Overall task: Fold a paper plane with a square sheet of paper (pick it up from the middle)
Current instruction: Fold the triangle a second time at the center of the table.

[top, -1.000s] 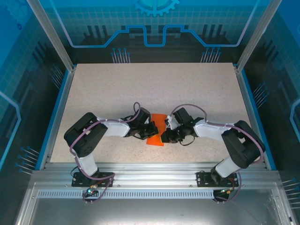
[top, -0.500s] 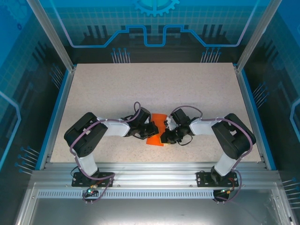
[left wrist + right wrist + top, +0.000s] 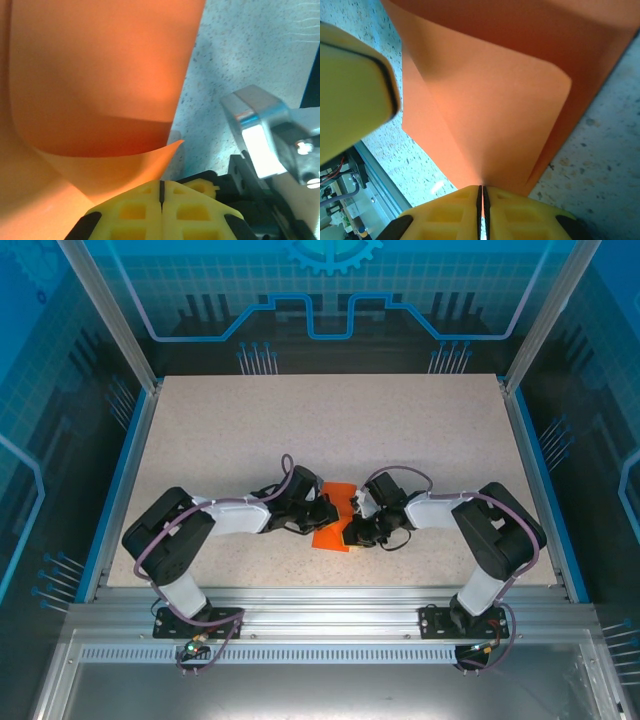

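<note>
The paper [image 3: 330, 536] is lying on the table [image 3: 320, 430], towards its near edge and roughly midway across, between the two arms, which are reaching in from either side. It is no longer a flat square. It is showing folded layers, with part resting on the surface and part standing up off it.

The left gripper [image 3: 161, 192] is sitting at the paper's left side. Its yellow fingers [image 3: 130, 212] are pressing flush together, and a curled flap is running down into their tips — the flap is being pinched there, while its free corner is curling clear of the speckled top.

The right gripper [image 3: 481, 196] is working at the paper's right side. Its jaws are slightly open, with a narrow gap between the pads, and a raised fold is tapering straight up to the fingertips — it is not gripping the paper. The layers behind are fanning upward and outward from the fingertips.

The two grippers are standing close together, with the paper spanning between them.
</note>
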